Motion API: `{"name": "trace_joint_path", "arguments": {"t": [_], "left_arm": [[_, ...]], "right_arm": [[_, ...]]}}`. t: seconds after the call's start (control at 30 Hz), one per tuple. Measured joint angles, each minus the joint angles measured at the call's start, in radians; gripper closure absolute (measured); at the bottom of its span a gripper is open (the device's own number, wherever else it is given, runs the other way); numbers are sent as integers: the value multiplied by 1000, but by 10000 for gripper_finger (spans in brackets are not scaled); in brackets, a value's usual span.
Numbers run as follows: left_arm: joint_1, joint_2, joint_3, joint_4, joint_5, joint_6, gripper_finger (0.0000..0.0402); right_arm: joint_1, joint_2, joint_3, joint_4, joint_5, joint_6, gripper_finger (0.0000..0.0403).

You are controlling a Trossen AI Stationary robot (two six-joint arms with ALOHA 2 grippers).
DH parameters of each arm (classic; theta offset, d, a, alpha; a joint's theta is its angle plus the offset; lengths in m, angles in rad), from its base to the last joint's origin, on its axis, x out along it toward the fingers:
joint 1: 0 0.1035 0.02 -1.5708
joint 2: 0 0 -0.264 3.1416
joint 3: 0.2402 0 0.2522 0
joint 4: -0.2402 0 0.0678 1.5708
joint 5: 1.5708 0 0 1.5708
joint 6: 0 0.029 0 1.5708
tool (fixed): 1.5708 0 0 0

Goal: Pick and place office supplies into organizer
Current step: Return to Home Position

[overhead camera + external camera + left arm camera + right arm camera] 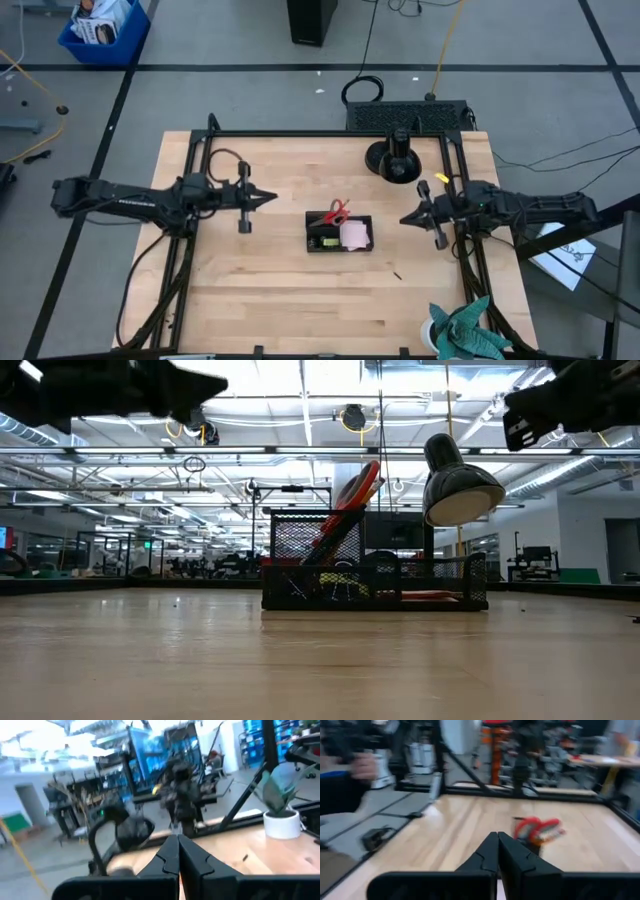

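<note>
The black organizer (339, 233) stands mid-table on its base; the low view shows its mesh walls (300, 565). Red-handled scissors (338, 211) stick up out of it, handles up (355, 495), also seen in the right wrist view (537, 830). A pink sticky-note pad (355, 234) and something yellow-green (326, 241) lie inside. My left gripper (273, 198) hovers shut to the organizer's left, pointing level toward it. My right gripper (404, 218) hovers shut to its right. Both hold nothing. A small dark item (397, 275) lies on the table near the organizer.
A black desk lamp (394, 158) stands at the table's far side, its shade (458, 488) above the organizer in the low view. A teal-green plant in a white pot (462, 332) sits at the near right corner. A small yellow thing (442, 179) lies by the right arm.
</note>
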Motion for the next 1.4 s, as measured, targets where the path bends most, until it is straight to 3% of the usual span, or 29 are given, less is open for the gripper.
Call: {"name": "trace_joint_path", "arguments": {"t": [0.1, 0.23, 0.37, 0.6, 1.0, 1.13, 1.4], "left_arm": [[58, -23, -9, -57, 58, -41, 401], [49, -84, -9, -149, 129, -57, 401], [21, -163, -9, -286, 48, -64, 402], [20, -186, -9, -356, 40, -112, 401], [4, -145, -9, -393, 55, -325, 383], [-1, -145, -9, -392, 55, -419, 386], [-1, -145, -9, -391, 55, -423, 396]], "right_arm": [[1, -25, 0, -4, -22, -5, 403], [4, -67, -7, -30, -23, 21, 403], [4, -130, -83, 32, -21, 59, 403], [-34, -168, -225, 272, 14, 102, 403], [-43, -168, -248, 241, -129, 151, 403], [-43, -168, -249, 275, -132, 234, 403], [-43, -168, -251, 284, -132, 250, 403]]}}
